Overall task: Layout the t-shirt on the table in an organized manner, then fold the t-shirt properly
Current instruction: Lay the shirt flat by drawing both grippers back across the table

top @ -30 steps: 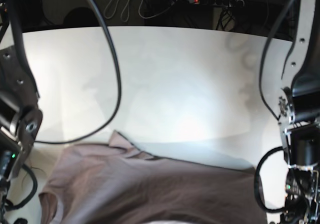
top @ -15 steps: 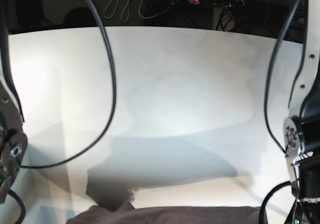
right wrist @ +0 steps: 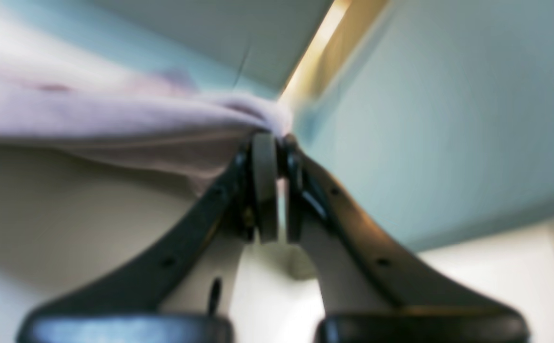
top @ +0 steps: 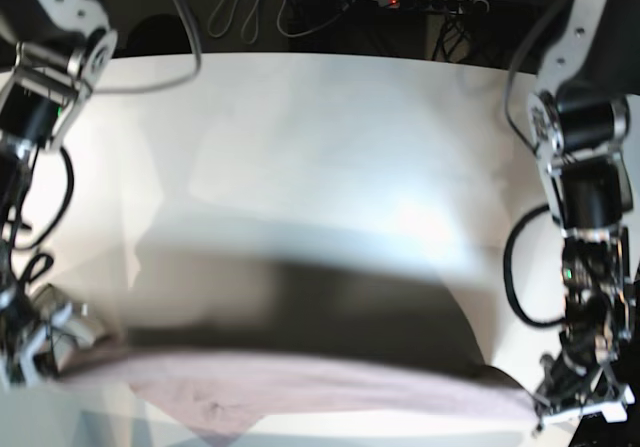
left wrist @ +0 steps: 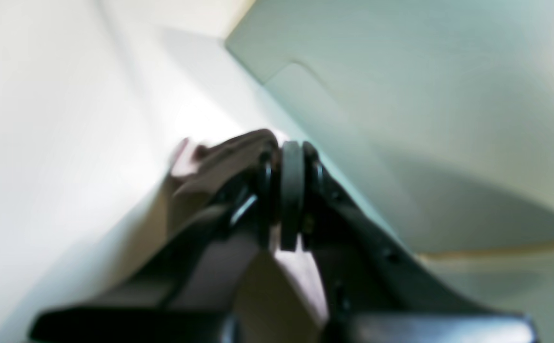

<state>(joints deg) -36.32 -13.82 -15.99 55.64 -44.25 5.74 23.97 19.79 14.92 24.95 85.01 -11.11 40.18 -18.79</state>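
**Shirt stretched between two pinching grippers above the near table edge**

The t-shirt [top: 300, 382] hangs as a long, blurred mauve band across the bottom of the base view, pulled out sideways with one end at each arm. It appears to be lifted off the table [top: 330, 167], since a broad dark shadow lies on the white top just behind it; a looser fold sags below the band towards the base view's left. The blur suggests the cloth is in motion, though how fast cannot be told.

The left gripper [left wrist: 290, 157], at the base view's lower right, has its jaws pressed together on a bunched edge of the shirt: in the left wrist view the brownish-mauve fabric wraps over the closed tips and trails back under the fingers. The right gripper [right wrist: 274, 138], at the base view's lower left, is likewise clamped on a corner, with pale pink cloth spilling away to the left of its tips in the right wrist view. Which part of the garment each one holds, hem or shoulder, cannot be made out.

Holding two far-apart points and keeping the cloth taut is, in my judgement, meant to shake out wrinkles and let the shirt come down flat and square. The layout step is under way; folding is not yet begun. Most of the tabletop behind the shirt is bare.
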